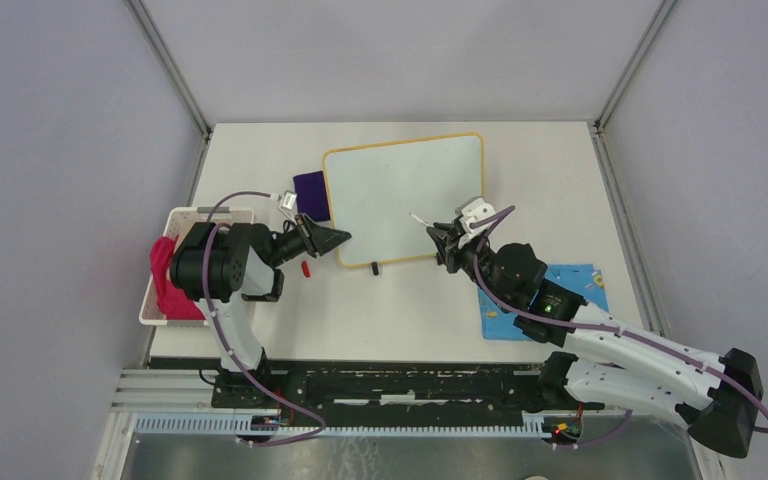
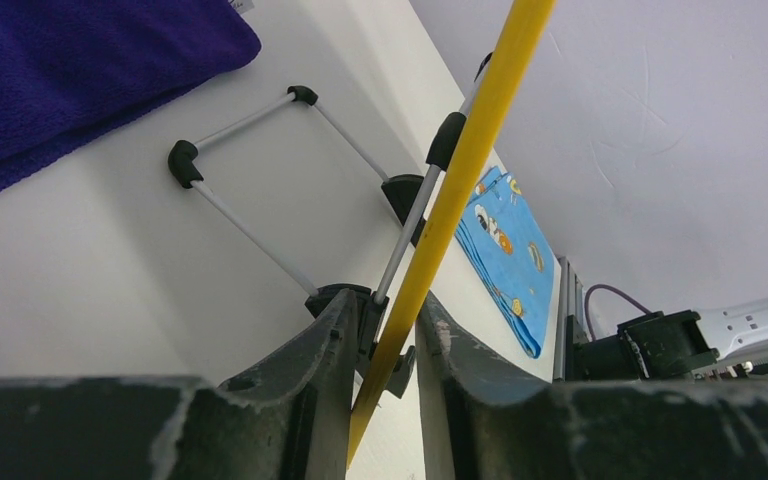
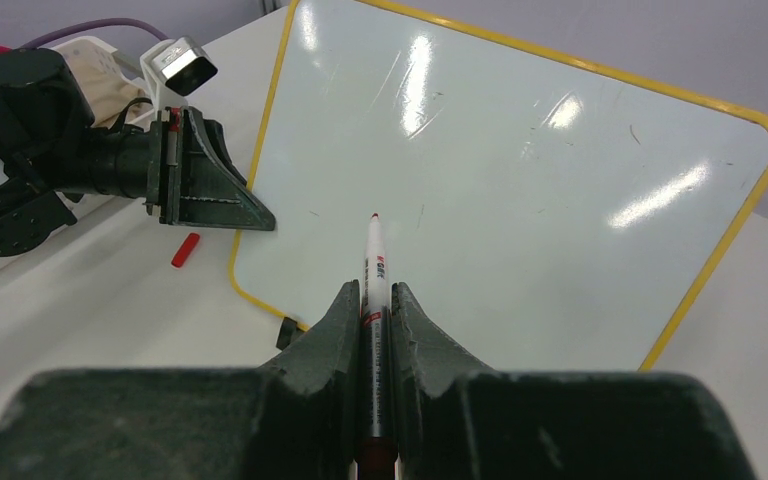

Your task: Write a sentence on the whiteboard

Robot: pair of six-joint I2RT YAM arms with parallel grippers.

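Pinches a red-tipped marker (image 3: 373, 262) tight between the closed fingers of the right gripper (image 3: 370, 296), tip aimed at the whiteboard (image 3: 520, 180), well short of touching. Reaches forward-left with that arm, above the blue cloth (image 1: 585, 280). Clamps the board's yellow left edge in the left gripper (image 2: 388, 320), at mid-table.

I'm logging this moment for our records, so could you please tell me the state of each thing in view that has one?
whiteboard: blank, no writing on it.
marker: uncapped, red tip aimed at the whiteboard.
cap: off, lying on the table.
left gripper: shut on the whiteboard's yellow frame.
right gripper: shut on the marker.
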